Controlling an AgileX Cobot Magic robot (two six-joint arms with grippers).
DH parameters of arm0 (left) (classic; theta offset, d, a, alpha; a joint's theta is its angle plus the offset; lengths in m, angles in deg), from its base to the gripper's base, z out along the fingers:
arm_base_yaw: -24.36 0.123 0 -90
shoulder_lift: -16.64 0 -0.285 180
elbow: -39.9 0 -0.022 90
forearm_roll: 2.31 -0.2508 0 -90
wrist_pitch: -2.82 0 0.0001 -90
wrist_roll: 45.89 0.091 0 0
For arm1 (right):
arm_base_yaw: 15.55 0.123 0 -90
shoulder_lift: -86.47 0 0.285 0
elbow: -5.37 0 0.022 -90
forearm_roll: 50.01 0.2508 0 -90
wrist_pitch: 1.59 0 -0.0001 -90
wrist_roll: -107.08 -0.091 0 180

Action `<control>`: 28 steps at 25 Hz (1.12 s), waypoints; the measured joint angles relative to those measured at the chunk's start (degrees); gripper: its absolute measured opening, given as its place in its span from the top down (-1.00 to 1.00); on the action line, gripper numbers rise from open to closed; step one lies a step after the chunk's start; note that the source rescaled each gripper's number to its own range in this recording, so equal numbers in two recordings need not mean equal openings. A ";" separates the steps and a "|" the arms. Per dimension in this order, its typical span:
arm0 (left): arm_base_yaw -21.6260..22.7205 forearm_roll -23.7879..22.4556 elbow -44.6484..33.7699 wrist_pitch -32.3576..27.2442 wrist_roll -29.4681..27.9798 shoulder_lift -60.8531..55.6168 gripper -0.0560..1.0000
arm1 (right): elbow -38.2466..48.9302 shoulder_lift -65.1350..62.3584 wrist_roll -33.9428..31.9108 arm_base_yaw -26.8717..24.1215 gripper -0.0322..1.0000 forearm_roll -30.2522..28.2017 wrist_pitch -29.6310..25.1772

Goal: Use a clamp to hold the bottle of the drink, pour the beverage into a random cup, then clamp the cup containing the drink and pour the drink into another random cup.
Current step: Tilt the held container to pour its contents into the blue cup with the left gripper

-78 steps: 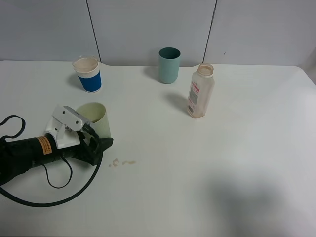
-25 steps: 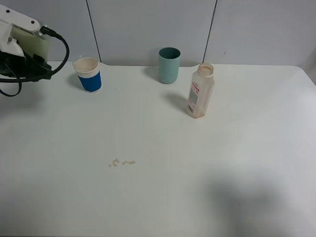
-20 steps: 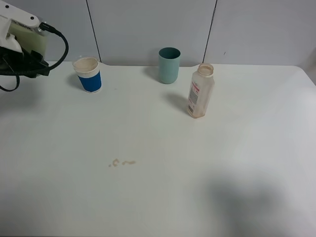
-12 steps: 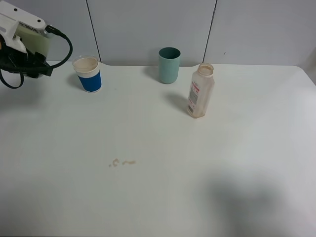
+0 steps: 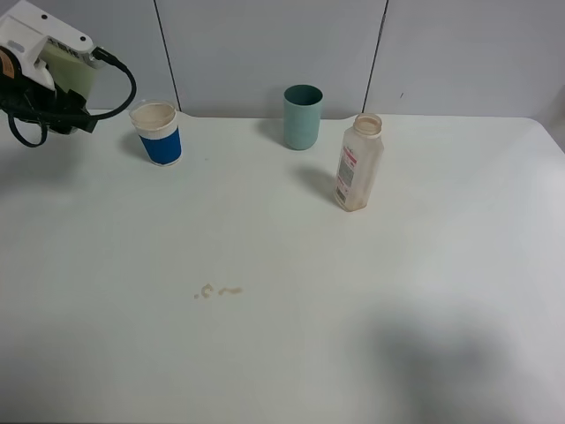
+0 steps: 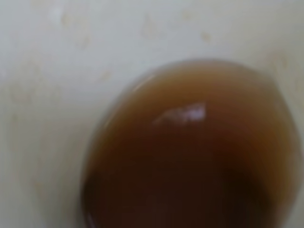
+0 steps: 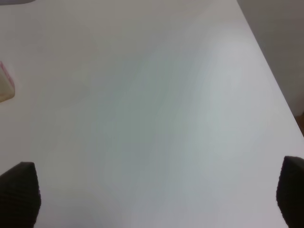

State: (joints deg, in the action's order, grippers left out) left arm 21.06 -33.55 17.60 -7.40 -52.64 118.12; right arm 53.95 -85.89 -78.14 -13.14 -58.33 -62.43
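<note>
**Yellow-green cup (image 5: 78, 69) clamped and raised, second pour ahead**

Yellow-green and tall, the cup sits in the left gripper (image 5: 71, 104), whose jaws are closed onto its sides. It hangs off the table (image 5: 371, 318) at the far left corner, just left of the blue-and-white cup (image 5: 160, 132). The left wrist view looks straight into it: the beverage (image 6: 190, 156) pools brown at the bottom, below pale inner walls. How far the cup leans cannot be read with confidence from either view.

The bottle (image 5: 358, 163) stands upright on the table, uncapped and looking nearly drained, well apart from the held cup. The teal cup (image 5: 303, 117) stands behind it to the left. A few brown drops (image 5: 218, 291) lie on the table nearer the front. The right gripper (image 7: 154, 199) hovers over bare table with its fingers spread wide and nothing between them.

Judging by this, the bottle pour is done and the cup-to-cup pour is in hand. The next move calls for bringing the held cup's lip over the mouth of the blue-and-white cup. It should then tip slowly, since the receiving cup is short and a fast tilt could send liquid past its rim.
</note>
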 joint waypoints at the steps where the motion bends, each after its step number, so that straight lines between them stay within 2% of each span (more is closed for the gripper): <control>1: 0.00 0.00 0.39 -0.13 0.02 0.39 0.88 | 0.00 0.00 0.00 0.00 -1.00 0.00 0.00; 24: 0.00 0.05 12.19 -8.67 5.13 9.25 0.88 | 0.00 0.00 0.00 0.00 -1.00 0.00 0.00; 28: -0.52 0.05 14.09 -10.69 7.73 10.99 0.88 | 0.00 0.00 0.00 0.00 -1.00 0.00 0.00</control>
State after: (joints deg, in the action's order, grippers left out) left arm 20.54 -33.49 31.69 -18.10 -44.92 129.10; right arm 53.95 -85.89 -78.14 -13.14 -58.33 -62.43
